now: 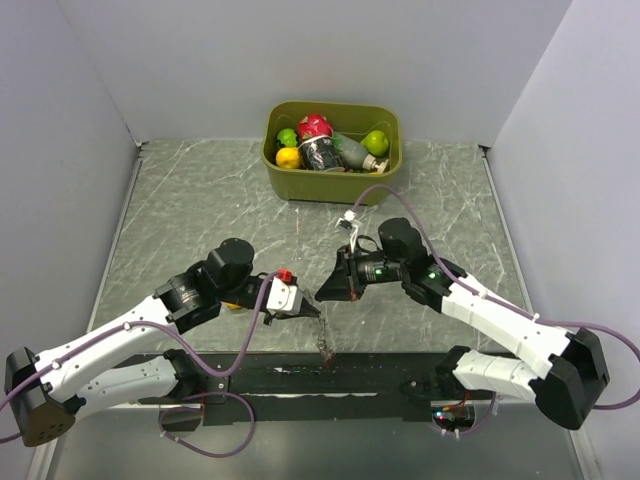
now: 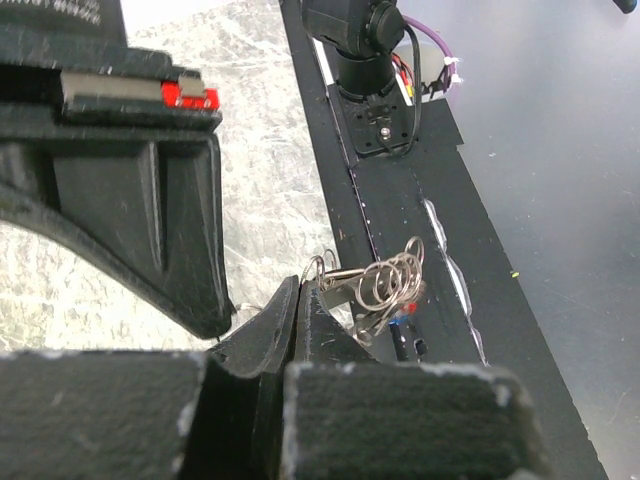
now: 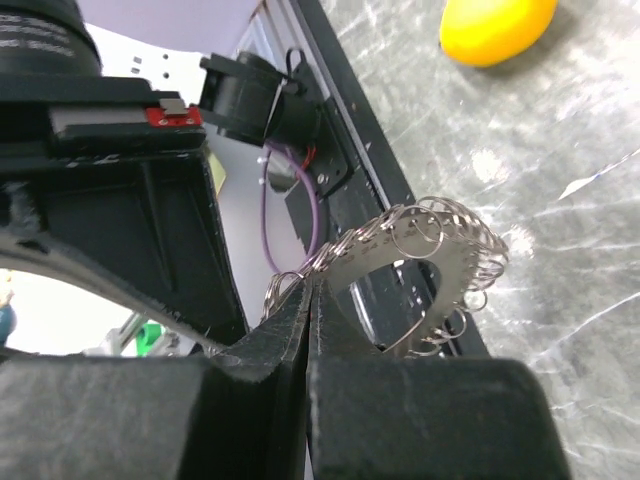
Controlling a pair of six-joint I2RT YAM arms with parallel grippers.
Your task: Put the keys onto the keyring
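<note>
1. The right gripper [image 3: 308, 290] is fully closed. Its black fingers [image 3: 265, 345] are pressed together on the near rim of the keyring [image 3: 372, 247], a large flat grey metal ring edged with many small wire loops. They seem to nip one loop and a sliver of rim, not the flat band.
2. The left gripper [image 2: 298, 302] is likewise closed tight. Its fingers [image 2: 255, 345] pinch a flat metal strip bearing a cluster of wire loops. I take this to be the same keyring seen edge-on, though I cannot be sure.
3. The keyring hangs in the air between the two grippers, over the black strip [image 2: 400, 200] along the near edge of the grey marbled table [image 3: 560, 200].
4. The keys [image 2: 404, 318], tiny things with red and blue plastic heads, seem to dangle under the keyring in the left wrist view. Whether they are threaded on a loop is too small to tell.
5. Risk: so shallow a pinch may slip. If either arm pulls or twists, the loop can slide out, and the ring would swing or drop onto the strip.
6. Risk: both arms are clamped on one stiff piece. Any mismatch in their motion loads the thin loops and may bend one open or shed a key.
7. Risk: a fall this close to the table edge could carry the ring out of reach. The smooth yellow lemon [image 3: 495, 28] lies well apart and is no obstacle.
</note>
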